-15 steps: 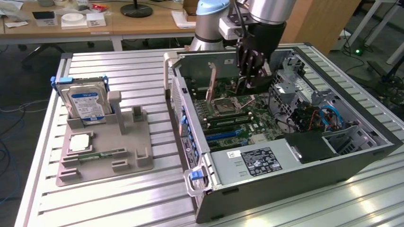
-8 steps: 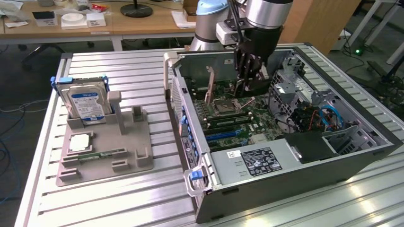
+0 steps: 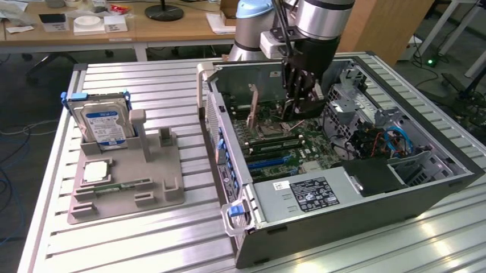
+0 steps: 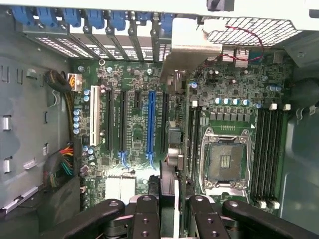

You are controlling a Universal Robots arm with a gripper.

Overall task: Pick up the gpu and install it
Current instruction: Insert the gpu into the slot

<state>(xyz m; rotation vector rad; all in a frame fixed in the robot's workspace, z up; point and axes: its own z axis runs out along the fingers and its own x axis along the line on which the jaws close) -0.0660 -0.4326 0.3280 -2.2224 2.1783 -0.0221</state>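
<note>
Above the blue slot and just to one side of it, you have the gpu carried edge-on, its pale bracket end pointing toward the rear openings beyond that slot. Your gripper has its jaws clenched on the card's edge, and the grasp looks square. Pick-up is complete, in my judgement. Installation is not: the blue slot shows open along most of its length, so the card does not look seated. How far it stands off the motherboard cannot be told. Well apart from the blue slot, out on the table, the holder carries the hard drive.
</note>
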